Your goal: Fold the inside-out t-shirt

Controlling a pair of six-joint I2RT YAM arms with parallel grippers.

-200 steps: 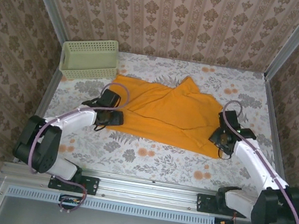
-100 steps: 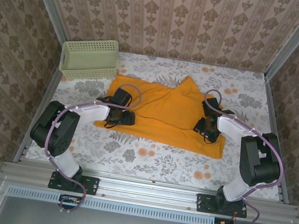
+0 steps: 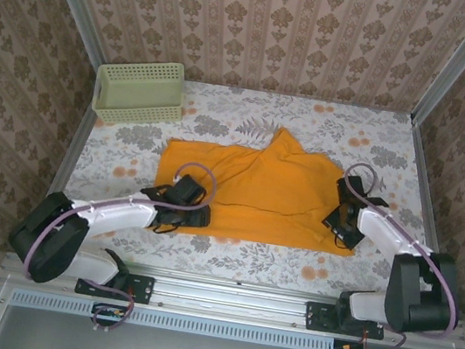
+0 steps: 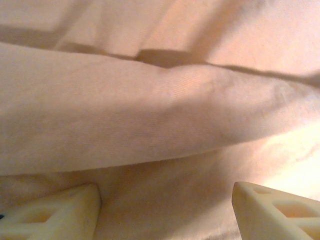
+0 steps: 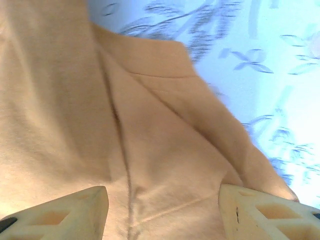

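Inside-out t-shirt point(image 3: 257, 187), orange-yellow, lying mostly flat at the middle of the table point(image 3: 288, 268) with a plain face up. Its far edge rises to a pointed flap near the centre, and its near edge runs between the two grippers. In the left wrist view the cloth point(image 4: 160, 100) forms a rounded roll lying crosswise above the fingers. In the right wrist view the cloth point(image 5: 75, 125) shows a seam and a folded corner lying against the table's floral cover point(image 5: 260, 65).

Pale green mesh basket point(image 3: 141, 111), standing open side up in the far left corner of the table, apart from the shirt.

Left gripper point(image 3: 198, 215), low over the shirt's near left corner, the arm reaching in from the left base with its elbow out to the left. Jaws spread wide, with cloth beneath the gap point(image 4: 165, 212). Right gripper point(image 3: 341, 229), low over the shirt's near right corner, the forearm bent back toward its base. Jaws likewise spread apart over the cloth point(image 5: 162, 212), gripping nothing.

Table covered in a pale floral print. Patterned wallpaper point(image 3: 266, 20) on three sides. Metal rail point(image 3: 232, 290) along the near edge, carrying both arm bases.
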